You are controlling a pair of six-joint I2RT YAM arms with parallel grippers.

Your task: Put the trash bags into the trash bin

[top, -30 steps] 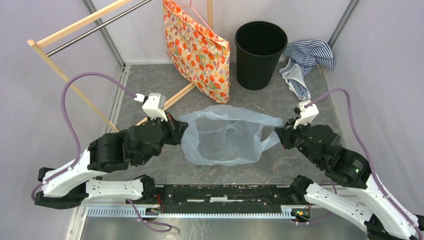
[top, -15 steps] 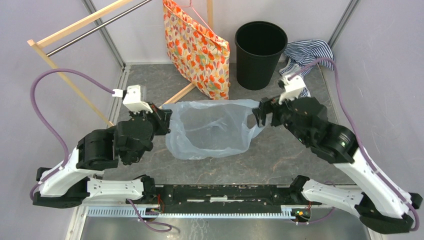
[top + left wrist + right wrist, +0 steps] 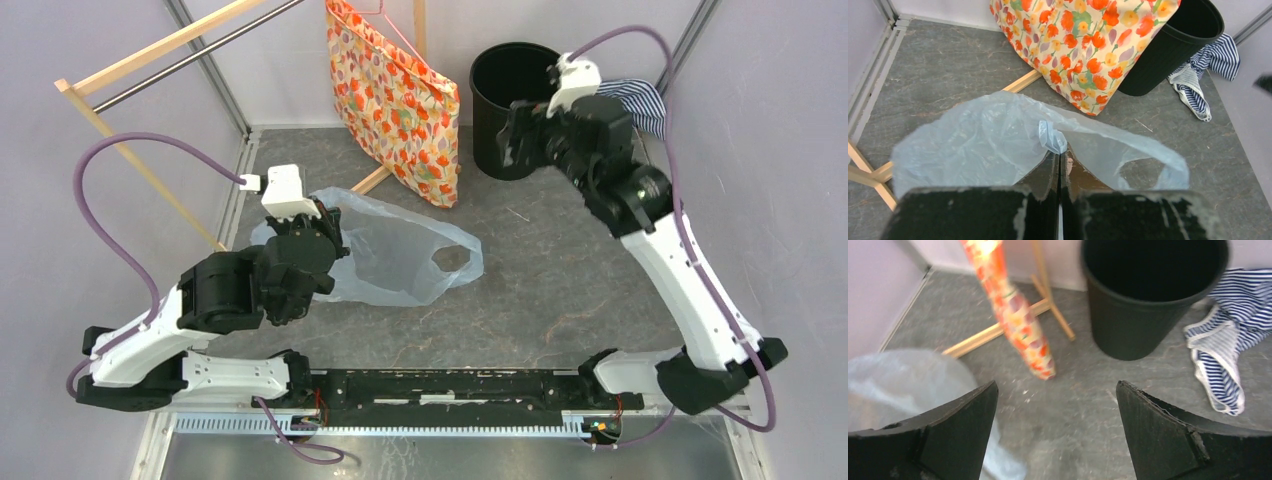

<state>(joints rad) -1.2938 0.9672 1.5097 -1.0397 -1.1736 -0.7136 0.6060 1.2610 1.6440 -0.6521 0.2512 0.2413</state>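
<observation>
Nothing is in the trash bin (image 3: 488, 140) yet, and no bag shows in its mouth in the right wrist view. The trash bag (image 3: 392, 258) hangs slack from the left gripper above the grey marbled counter (image 3: 570, 280), well apart from the bin. The left jaws are clamped on a bunched pinch of its edge, while the right jaws stand wide apart and hold nothing, up by the bin's rim. I judge the whole carry and drop are left to do. The bag is thin, crinkly, translucent pale-blue film with a loop handle at one end — the bin is smooth black plastic, round, tapering downward, rolled at the rim

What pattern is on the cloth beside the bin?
Blue-and-white stripes; cloth shows best in the right wrist view.
</observation>
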